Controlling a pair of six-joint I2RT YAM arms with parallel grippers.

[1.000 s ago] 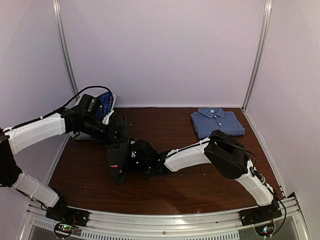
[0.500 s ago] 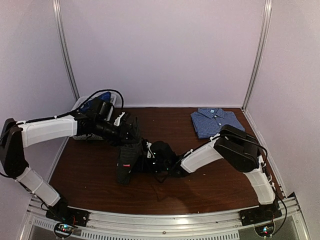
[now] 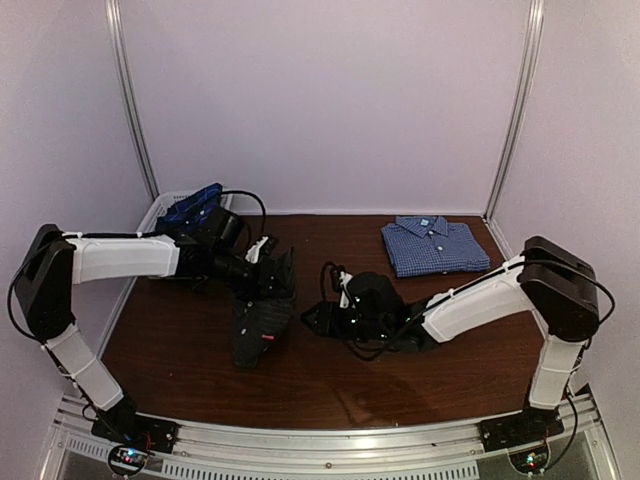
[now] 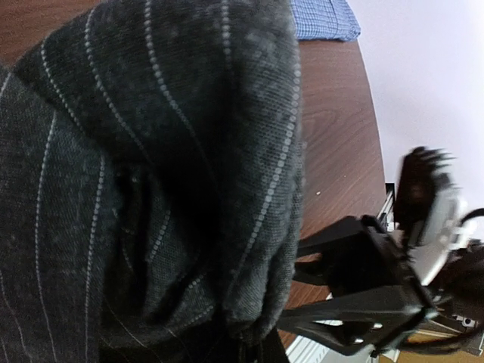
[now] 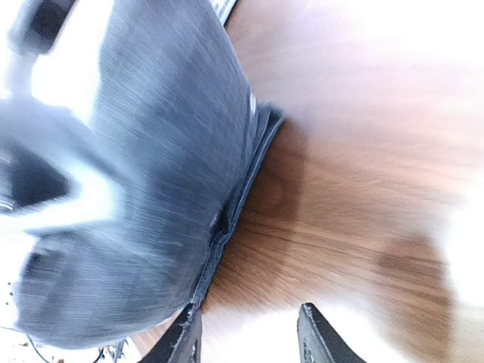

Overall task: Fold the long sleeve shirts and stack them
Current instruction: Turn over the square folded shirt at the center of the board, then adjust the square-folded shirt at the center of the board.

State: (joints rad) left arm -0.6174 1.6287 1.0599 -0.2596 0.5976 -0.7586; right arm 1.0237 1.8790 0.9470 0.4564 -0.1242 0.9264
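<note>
Since the next fold turns on where the charcoal pinstripe shirt (image 3: 258, 325) lies from each tool, that relation comes first: the bunched shirt runs front to back on the desk (image 3: 400, 385), and its far end is gathered up at the left tool (image 3: 272, 283), which is clamped together on the cloth. The left wrist view is filled with pinstripe. Just to its right, apart from the cloth, the right tool (image 3: 322, 318) hangs low with its fingers spread and only bare wood between them, so the shirt lies to its left. Farther back on the right a blue-and-white check shirt (image 3: 435, 247) lies folded flat, and at the far left a navy plaid shirt (image 3: 193, 207) sits in the white mesh basket (image 3: 152, 212). A second ago the right tool was buried in the dark cloth beside the left one; it has since let go and drawn back rightward, while the left arm has reached farther toward the centre.
</note>
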